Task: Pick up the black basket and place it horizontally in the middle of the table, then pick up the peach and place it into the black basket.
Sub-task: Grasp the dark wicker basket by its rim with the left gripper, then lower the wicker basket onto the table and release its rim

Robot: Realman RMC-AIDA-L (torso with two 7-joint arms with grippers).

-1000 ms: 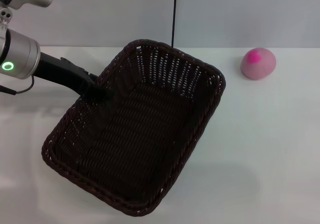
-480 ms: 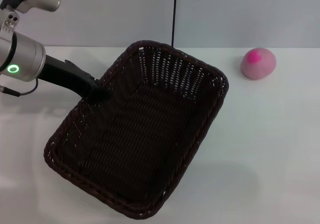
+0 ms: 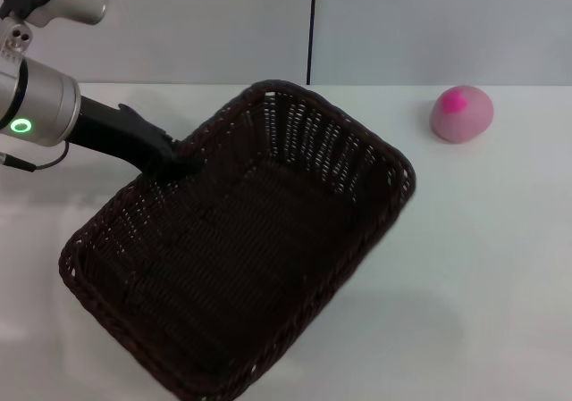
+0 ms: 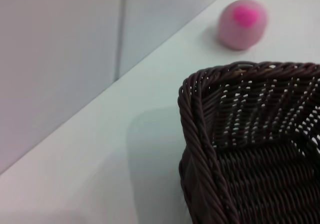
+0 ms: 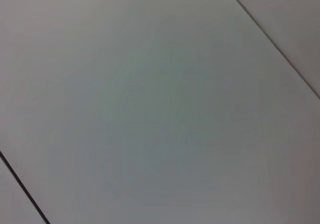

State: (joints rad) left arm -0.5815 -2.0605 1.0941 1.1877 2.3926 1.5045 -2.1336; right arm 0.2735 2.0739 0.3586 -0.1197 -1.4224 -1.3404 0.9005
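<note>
The black basket [image 3: 241, 258] is a large dark woven wicker basket lying diagonally across the white table [image 3: 483, 267], its near end toward the front left. My left gripper [image 3: 179, 162] is closing on the basket's left long rim. The left wrist view shows the basket's braided corner [image 4: 200, 134] and the peach [image 4: 242, 23] beyond it. The peach [image 3: 462, 113], pale pink with a magenta spot, sits on the table at the back right, apart from the basket. My right gripper is out of view.
A grey wall with a dark vertical seam [image 3: 312, 26] stands behind the table. The right wrist view shows only a plain panel surface [image 5: 150, 109]. Bare tabletop lies to the right of the basket.
The basket has turned clockwise at my left gripper: its near end swung toward the left and front, and its far corner moved a little right. The peach has not moved.
</note>
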